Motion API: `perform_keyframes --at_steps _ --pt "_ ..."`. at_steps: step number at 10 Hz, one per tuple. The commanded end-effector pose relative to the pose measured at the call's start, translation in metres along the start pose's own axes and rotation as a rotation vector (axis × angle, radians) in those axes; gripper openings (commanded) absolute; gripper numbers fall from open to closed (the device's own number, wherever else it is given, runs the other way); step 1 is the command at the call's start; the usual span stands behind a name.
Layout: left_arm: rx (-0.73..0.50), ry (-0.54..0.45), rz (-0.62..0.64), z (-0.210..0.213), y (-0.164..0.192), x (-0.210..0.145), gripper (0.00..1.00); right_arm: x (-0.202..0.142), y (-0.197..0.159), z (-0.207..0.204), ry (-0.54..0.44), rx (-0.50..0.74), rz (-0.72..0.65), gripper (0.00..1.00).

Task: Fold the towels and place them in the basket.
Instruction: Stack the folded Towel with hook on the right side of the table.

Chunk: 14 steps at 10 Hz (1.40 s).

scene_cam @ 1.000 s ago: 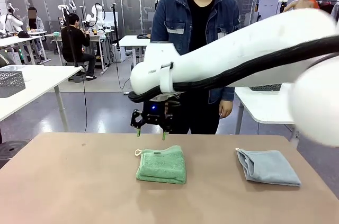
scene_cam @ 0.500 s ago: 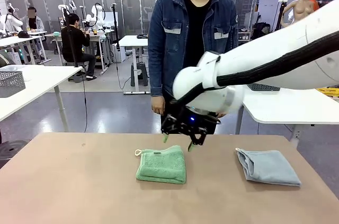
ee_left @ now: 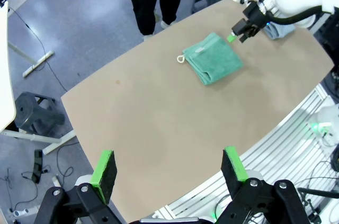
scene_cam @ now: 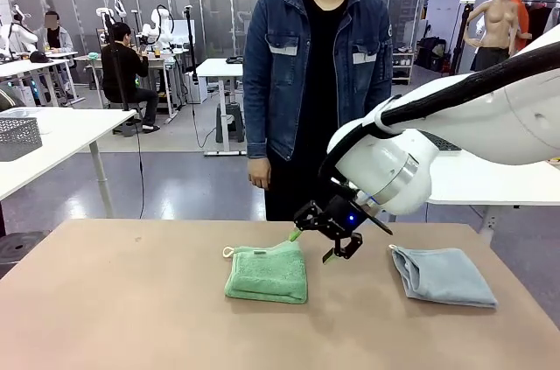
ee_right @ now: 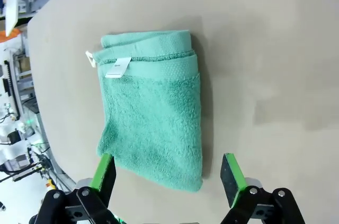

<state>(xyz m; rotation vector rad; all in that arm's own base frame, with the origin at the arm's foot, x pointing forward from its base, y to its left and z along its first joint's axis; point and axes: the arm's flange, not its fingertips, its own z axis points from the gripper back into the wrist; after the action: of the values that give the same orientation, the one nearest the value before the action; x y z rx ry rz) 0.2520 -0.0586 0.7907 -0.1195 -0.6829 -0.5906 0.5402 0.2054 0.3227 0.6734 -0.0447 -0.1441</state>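
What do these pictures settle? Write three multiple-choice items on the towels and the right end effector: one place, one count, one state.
1. Where does the folded light green terry-cloth towel lie relative to the folded pale blue-grey terry-cloth towel, in the front view?
A. on picture left
B. on picture right
C. on top of it

2. How many towels lie on the tan table?
A. one
B. two
C. three

3. What state is the right end effector in?
A. shut on the green towel
B. shut on nothing
C. open, holding nothing

Answers: 1 A, the green one is mid-table, the blue-grey one nearer the right edge. 2 B, one of each colour. 3 C, its green pads stand apart above the green towel.
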Motion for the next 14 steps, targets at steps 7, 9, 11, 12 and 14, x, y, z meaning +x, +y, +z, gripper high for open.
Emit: perform_keyframes --at_steps 7,9,11,12,14 --pt "0.001 0.001 -0.007 0.000 0.000 0.000 1.00 0.001 -0.028 -0.048 -0.040 0.178 0.034 1.00" --pt "0.001 0.001 -0.007 0.000 0.000 0.000 1.00 0.000 -0.030 -0.054 -0.060 0.199 0.035 1.00" --pt "0.001 0.001 -0.007 0.000 0.000 0.000 1.00 0.000 -0.027 -0.062 -0.045 0.207 0.039 1.00" --pt "0.001 0.001 -0.007 0.000 0.000 0.000 1.00 0.001 -0.028 -0.065 -0.037 0.218 0.037 1.00" --pt "0.001 0.001 -0.007 0.000 0.000 0.000 1.00 0.002 -0.028 -0.070 -0.023 0.212 0.037 1.00"
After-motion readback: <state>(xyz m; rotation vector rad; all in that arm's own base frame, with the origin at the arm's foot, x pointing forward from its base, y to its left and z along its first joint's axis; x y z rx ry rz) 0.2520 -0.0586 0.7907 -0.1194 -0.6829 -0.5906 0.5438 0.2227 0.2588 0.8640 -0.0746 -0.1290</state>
